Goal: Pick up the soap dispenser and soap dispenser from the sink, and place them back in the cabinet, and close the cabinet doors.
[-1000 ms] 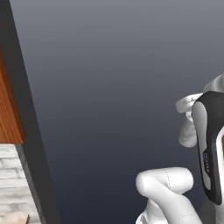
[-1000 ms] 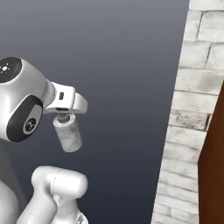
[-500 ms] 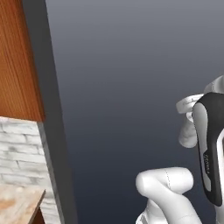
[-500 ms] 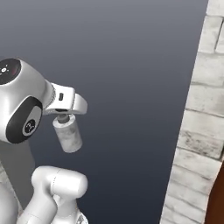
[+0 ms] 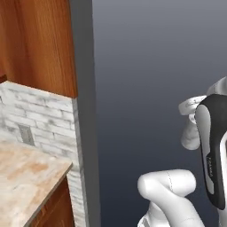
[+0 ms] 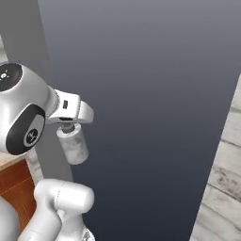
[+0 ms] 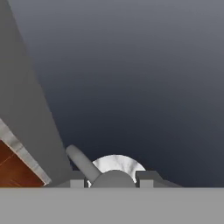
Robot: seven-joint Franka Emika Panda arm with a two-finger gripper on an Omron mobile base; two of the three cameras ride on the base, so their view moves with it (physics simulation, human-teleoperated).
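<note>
Gripper [image 6: 69,126] is pinching the marbled soap dispenser [image 6: 73,145] by its pump, bottle hanging upright below; cabinet [image 5: 42,44] is lying leftward.

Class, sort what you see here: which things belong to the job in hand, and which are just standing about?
Belonging to the job:
- marbled soap dispenser, held in the tool

Just standing about:
- stone countertop
- tiled wall
- wall outlet

A kitchen: marbled stone counter [image 5: 24,177], brick-tile backsplash [image 5: 40,119] and reddish wooden wall cabinet [image 5: 40,44].
</note>
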